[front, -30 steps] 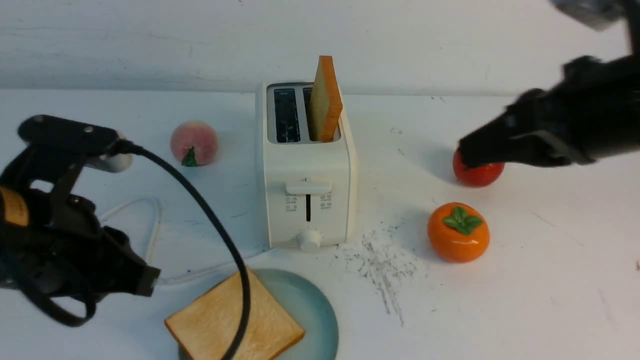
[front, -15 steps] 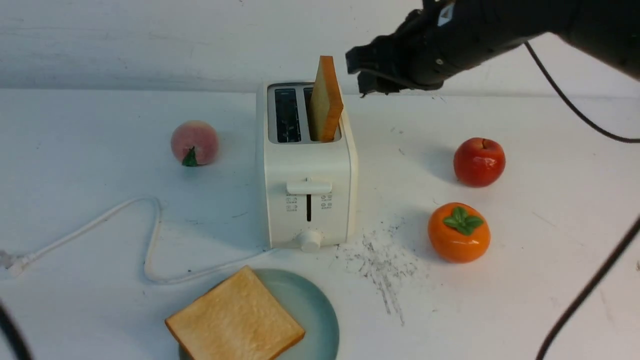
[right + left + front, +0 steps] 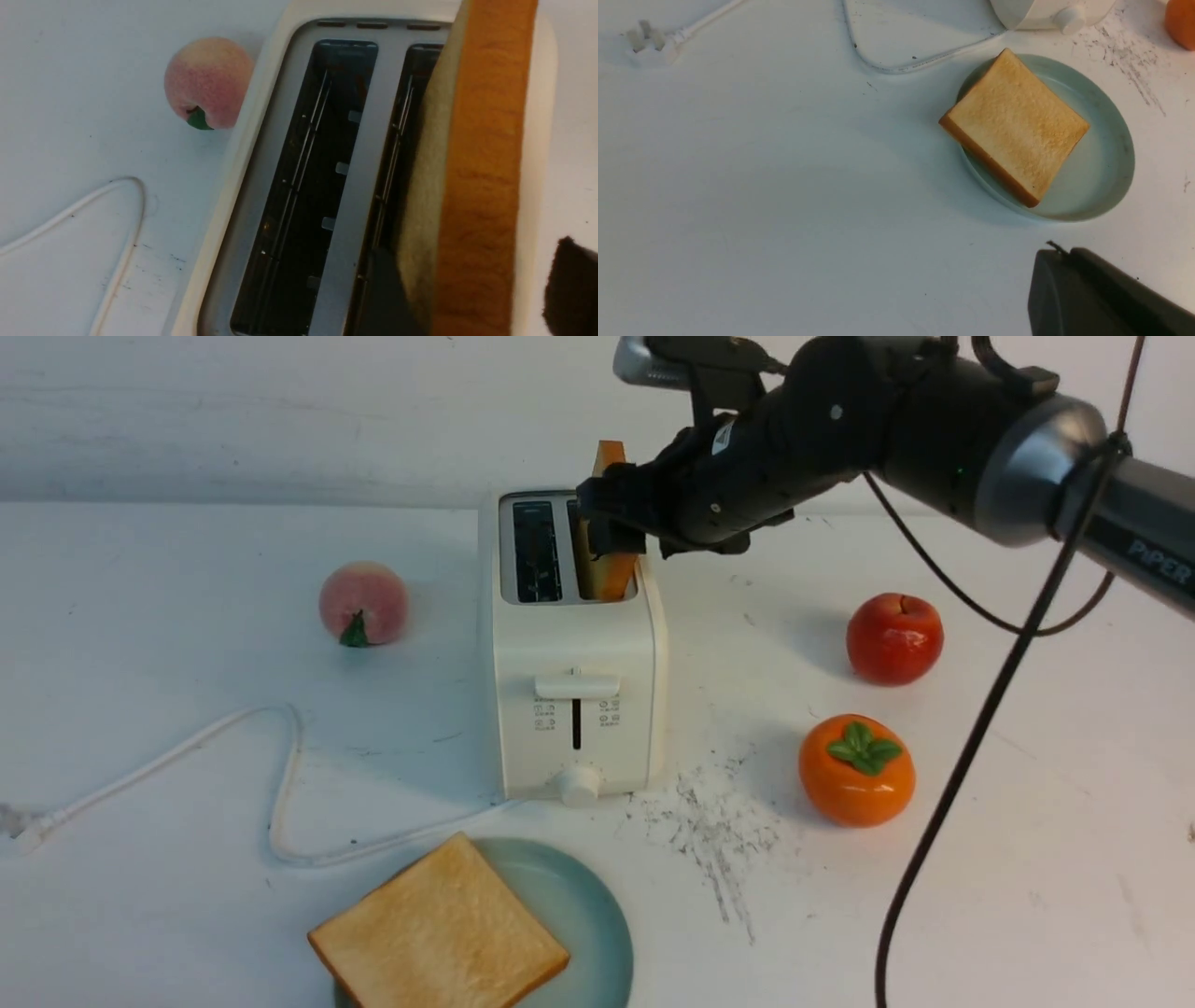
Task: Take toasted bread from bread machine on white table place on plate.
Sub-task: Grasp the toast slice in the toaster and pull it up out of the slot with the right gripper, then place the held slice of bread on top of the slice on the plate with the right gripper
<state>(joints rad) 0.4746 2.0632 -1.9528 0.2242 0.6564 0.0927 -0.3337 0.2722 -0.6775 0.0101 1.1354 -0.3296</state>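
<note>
At upper centre, your black right hand (image 3: 472, 289) stands wide open, its fingers on either side of the thick, square, orange-crusted toast slice (image 3: 481, 168) upright in the glossy cream-white two-slot toaster (image 3: 574, 644); you can't tell whether they touch it.

Right hand (image 3: 472, 284) open, angled leftward; left hand (image 3: 1064, 254) shut.

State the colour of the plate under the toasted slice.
Pale blue-green; the plate shows best in the left wrist view.
</note>
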